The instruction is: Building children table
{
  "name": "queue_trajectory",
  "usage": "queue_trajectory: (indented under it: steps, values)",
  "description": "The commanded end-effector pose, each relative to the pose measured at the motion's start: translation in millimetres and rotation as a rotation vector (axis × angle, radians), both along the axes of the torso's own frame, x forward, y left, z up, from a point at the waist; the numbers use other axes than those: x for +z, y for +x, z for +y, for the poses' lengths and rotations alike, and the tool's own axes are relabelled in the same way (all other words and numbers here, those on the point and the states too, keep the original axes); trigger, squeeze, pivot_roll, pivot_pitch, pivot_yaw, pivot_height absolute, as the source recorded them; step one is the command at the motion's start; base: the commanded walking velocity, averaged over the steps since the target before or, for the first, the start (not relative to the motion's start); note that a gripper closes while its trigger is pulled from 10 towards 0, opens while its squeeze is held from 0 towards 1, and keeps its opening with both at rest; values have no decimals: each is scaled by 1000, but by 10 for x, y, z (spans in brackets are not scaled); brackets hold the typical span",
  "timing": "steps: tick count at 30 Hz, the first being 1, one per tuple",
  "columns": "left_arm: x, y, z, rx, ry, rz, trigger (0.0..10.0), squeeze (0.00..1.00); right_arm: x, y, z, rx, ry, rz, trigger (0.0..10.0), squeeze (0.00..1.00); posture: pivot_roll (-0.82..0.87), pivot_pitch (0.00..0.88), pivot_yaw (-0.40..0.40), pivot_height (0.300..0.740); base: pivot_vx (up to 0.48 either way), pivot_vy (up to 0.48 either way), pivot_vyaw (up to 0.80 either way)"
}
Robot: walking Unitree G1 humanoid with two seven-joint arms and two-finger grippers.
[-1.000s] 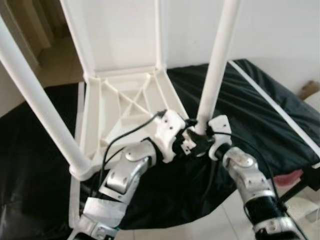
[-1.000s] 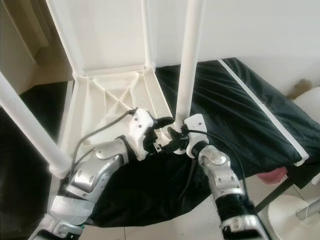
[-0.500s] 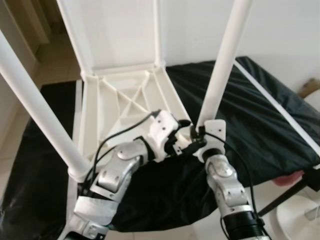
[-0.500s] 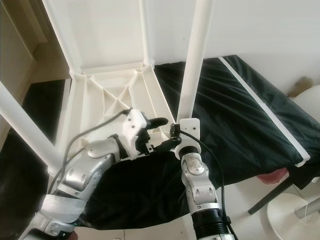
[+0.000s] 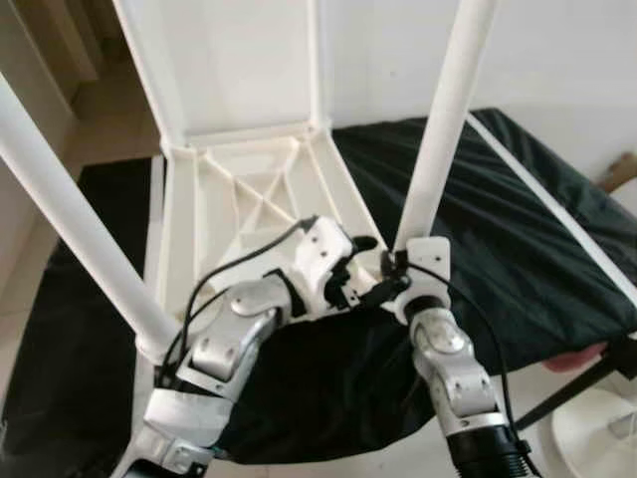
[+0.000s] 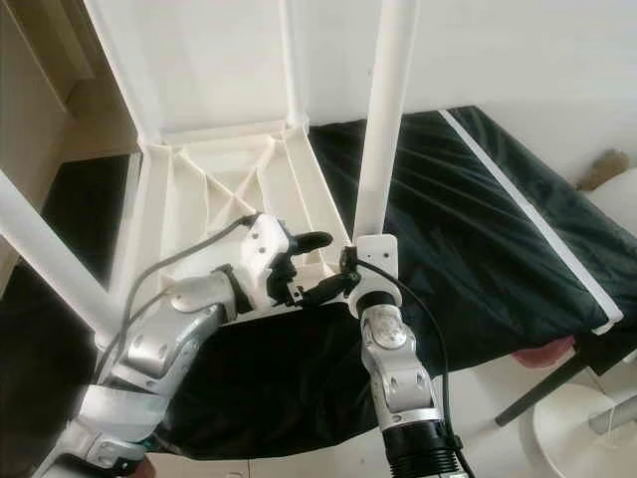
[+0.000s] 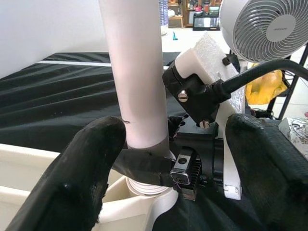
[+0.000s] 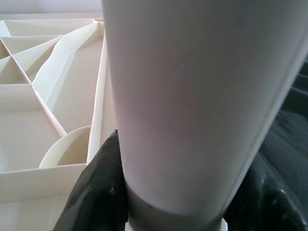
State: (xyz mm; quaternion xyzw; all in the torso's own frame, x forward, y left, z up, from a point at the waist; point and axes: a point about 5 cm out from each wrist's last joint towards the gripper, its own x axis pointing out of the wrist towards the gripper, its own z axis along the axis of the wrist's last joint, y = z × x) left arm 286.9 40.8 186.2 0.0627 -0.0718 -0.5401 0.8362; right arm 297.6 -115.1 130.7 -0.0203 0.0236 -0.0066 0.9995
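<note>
Children table (image 5: 249,189): white plastic, upside down on a black sheet (image 5: 518,229), ribbed underside up, round legs standing upward.
Near leg (image 5: 443,119): upright in its corner socket, smooth white tube.
Right gripper (image 5: 390,286): fingers clamped around the near leg's base.
Left gripper (image 5: 356,261): fingers spread apart, flanking the same base.
Fan (image 7: 263,26): white, beyond.

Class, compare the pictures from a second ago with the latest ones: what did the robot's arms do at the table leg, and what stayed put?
The left gripper stayed at the white leg, its fingers now open beside it. The right gripper kept clamped on the leg's base while its forearm swung in under it. The upturned tabletop and black cloth stayed put.
</note>
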Motion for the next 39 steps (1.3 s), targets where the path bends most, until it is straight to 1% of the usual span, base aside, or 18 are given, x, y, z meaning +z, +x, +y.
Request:
queue_trajectory:
  steps: [1, 2, 5, 7, 8, 9, 10, 14, 16, 17, 18, 19, 21, 26, 29, 33, 37, 39]
  values:
    - [-33, -11, -17, -8, 14, 11, 10000, 0, -228, -62, -86, -32, -24, 114, 10000, 949, 10, 0, 5, 740, 0, 0, 0]
    - [-32, -11, -16, -9, 14, 10, 10000, 0, -217, -62, -98, -28, -25, 109, 10000, 1000, 10, 0, 5, 740, 0, 0, 0]
    - [-16, -2, -14, -5, 9, 9, 10000, 0, -139, -26, -202, 7, -31, 79, 10000, 1000, 11, 0, 3, 740, 0, 0, 0]
    - [-13, -1, -14, -5, 8, 9, 10000, 0, -123, -16, -228, 16, -30, 75, 10000, 1000, 11, 0, 3, 740, 0, 0, 0]
    - [-14, -2, -15, -4, 8, 9, 10000, 0, -94, -2, -250, 60, -10, 66, 10000, 1000, 10, 0, 5, 740, 0, 0, 0]
    - [-19, -4, -17, -5, 11, 8, 10000, 0, -48, 10, -293, 157, 6, 53, 10000, 1000, 10, 0, 5, 740, 0, 0, 0]
    - [-21, -3, -16, -4, 13, 8, 10000, 0, -26, 15, -352, 186, 0, 48, 10000, 1000, 12, 0, 6, 740, 0, 0, 0]
    - [-19, 1, -12, -1, 14, 7, 10000, 0, 0, 26, -470, 220, -5, 53, 10000, 1000, 12, 0, 7, 740, 0, 0, 0]
    - [-19, 2, -12, -1, 14, 7, 10000, 0, 1, 27, -482, 225, -2, 55, 10000, 1000, 12, 0, 7, 740, 0, 0, 0]
    - [-15, 7, -8, 0, 15, 6, 10000, 0, 40, 18, -527, 313, -39, 43, 10000, 765, 12, 0, 9, 740, 0, 0, 0]
    - [-11, 13, -4, 1, 17, 4, 10000, 0, 81, 20, -593, 388, -63, 31, 10000, 0, 11, 0, 11, 740, 0, 0, 0]
    - [-8, 17, -2, 2, 19, 3, 10000, 0, 112, 20, -640, 439, -80, 23, 10000, 0, 11, 0, 11, 740, 0, 0, 0]
    - [-3, 23, 1, 2, 21, 0, 10000, 0, 140, 43, -708, 477, -79, 21, 10000, 0, 11, 0, 13, 740, 0, 0, 0]
    - [7, 36, 8, 4, 21, -2, 10000, 0, 155, 80, -726, 531, -76, 22, 10000, 0, 11, 0, 17, 740, 0, 0, 0]
    - [19, 47, 11, 5, 24, -7, 10000, 0, 188, 198, -676, 624, -89, 19, 10000, 0, 14, 0, 25, 740, 0, 0, 0]
    - [41, 53, 11, 3, 26, -14, 10000, 0, 191, 346, -617, 654, -70, 24, 10000, 0, 36, 0, 18, 740, 0, 0, 0]
    - [52, 59, 33, 12, 28, -18, 10000, 0, 171, 403, -563, 687, -85, 34, 10000, 0, 43, 0, 16, 740, 0, 0, 0]
    - [55, 64, 59, 24, 30, -20, 10000, 0, 145, 440, -516, 720, -121, 47, 10000, 0, 51, 0, 11, 740, 0, 0, 0]
